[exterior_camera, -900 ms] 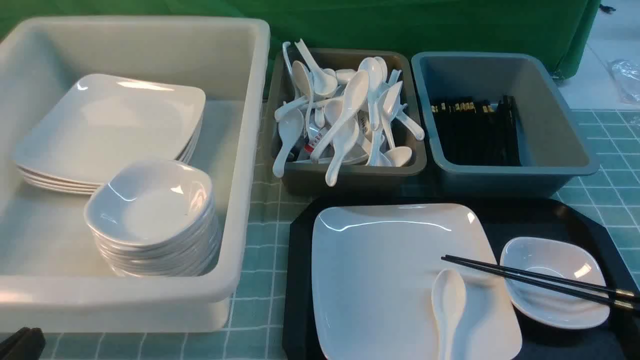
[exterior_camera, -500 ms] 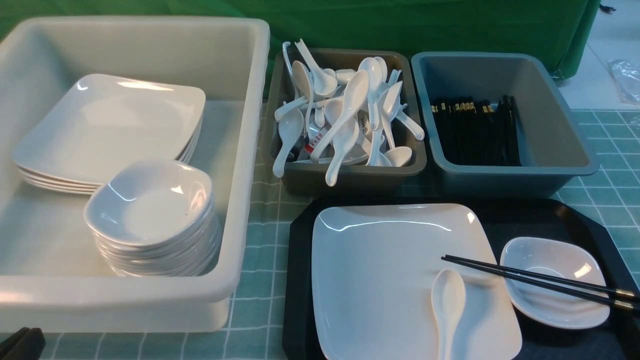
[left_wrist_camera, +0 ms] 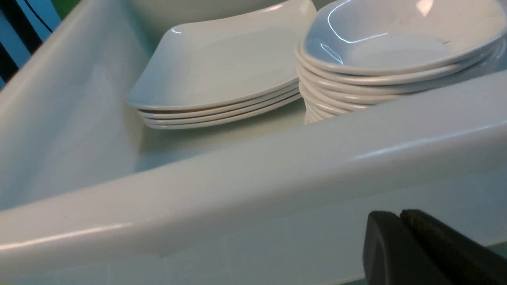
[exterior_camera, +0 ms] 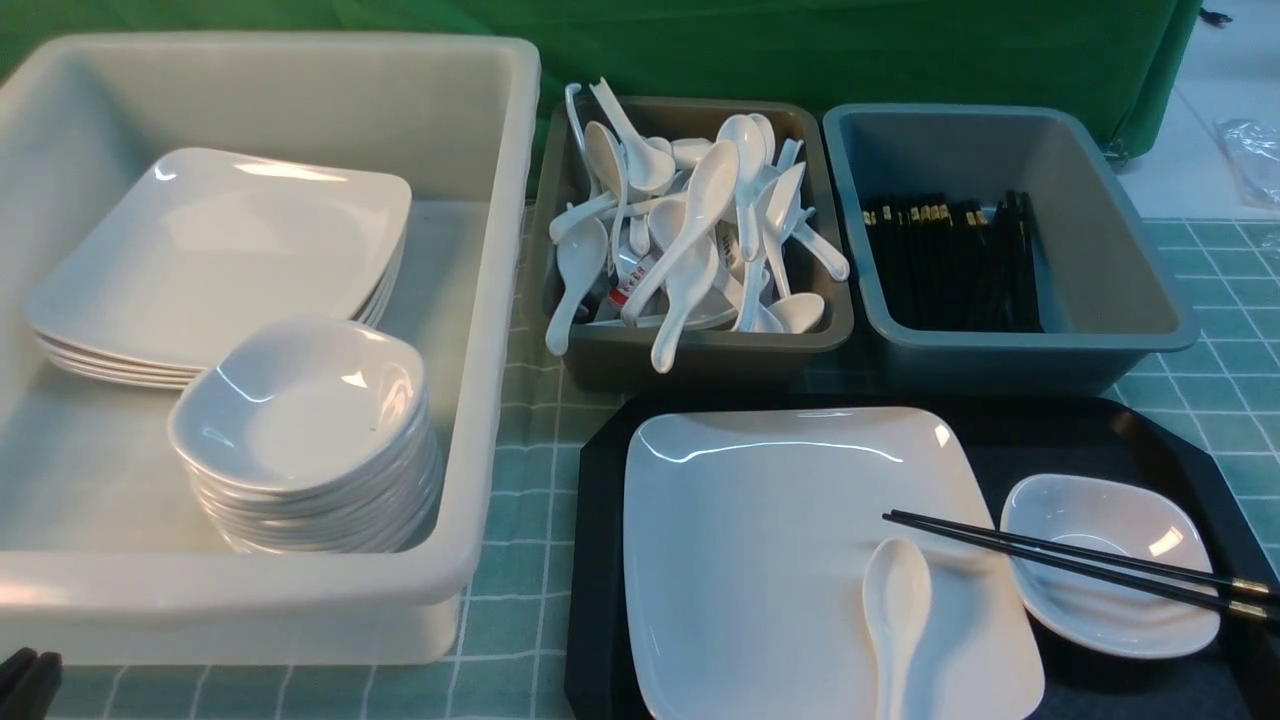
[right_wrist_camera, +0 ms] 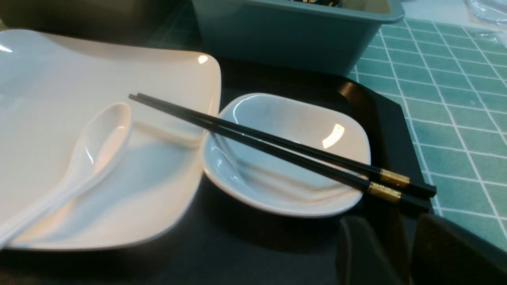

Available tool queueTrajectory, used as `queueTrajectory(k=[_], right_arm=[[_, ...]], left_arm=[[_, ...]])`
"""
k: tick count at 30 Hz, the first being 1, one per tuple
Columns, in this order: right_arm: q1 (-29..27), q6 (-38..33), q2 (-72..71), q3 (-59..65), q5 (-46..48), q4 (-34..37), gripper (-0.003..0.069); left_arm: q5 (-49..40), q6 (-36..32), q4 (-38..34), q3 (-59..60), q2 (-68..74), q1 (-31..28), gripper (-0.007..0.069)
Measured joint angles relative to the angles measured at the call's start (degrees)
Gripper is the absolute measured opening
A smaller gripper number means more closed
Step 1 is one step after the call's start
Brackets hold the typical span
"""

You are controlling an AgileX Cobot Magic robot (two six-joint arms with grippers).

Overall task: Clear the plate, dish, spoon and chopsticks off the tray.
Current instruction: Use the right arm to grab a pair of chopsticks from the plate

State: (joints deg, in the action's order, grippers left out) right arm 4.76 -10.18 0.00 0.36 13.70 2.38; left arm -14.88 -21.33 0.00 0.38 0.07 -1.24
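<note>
- The left gripper (exterior_camera: 30, 675) is only a dark sliver at 7 o'clock in the front view, cut by the edge.
- The spoon (exterior_camera: 897, 610) handle and the plate (exterior_camera: 780, 540) near rim run off at 5 o'clock.
- The chopsticks (exterior_camera: 1060, 560) leave at 4 o'clock, just past their bands.
- The tray (exterior_camera: 1090, 430) is cropped at 5 o'clock.
- The right gripper (right_wrist_camera: 402, 231) shows only its fingertips, in its wrist view.

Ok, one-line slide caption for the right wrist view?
Open right gripper near the banded ends of the chopsticks, laid across dish, tips over plate; spoon on plate, all on tray.
</note>
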Motion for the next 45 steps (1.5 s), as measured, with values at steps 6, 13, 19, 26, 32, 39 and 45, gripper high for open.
queueTrajectory(k=[6,13,19,26,32,39,45], right_arm=[[0.00,0.00,0.00,0.00,0.00,0.00,0.0241],[0.00,0.00,0.00,0.00,0.00,0.00,0.0241],[0.00,0.00,0.00,0.00,0.00,0.00,0.0241],[0.00,0.00,0.00,0.00,0.00,0.00,0.0241],[0.00,0.00,0.00,0.00,0.00,0.00,0.0241],[0.00,0.00,0.00,0.00,-0.06,0.00,0.0241],[0.00,7.13,0.00,0.00,-5.75,3.16,0.0241]], left_arm=[[7.13,-0.64,-1.05,0.00,0.00,0.00,0.0013],[13.19,6.95,-10.39,0.00,0.00,0.00,0.0013],[19.27,23.59,-25.02,0.00,0.00,0.00,0.0013],[13.52,36.70,-20.80,-5.26,0.51,0.91,0.0013],[-0.92,16.72,-18.03,-21.09,15.02,7.78,0.0013],[-16.87,3.21,-18.84,-38.33,44.02,21.15,0.0013],[-16.00,2.15,-18.39,-42.25,52.05,30.84,0.0013]])
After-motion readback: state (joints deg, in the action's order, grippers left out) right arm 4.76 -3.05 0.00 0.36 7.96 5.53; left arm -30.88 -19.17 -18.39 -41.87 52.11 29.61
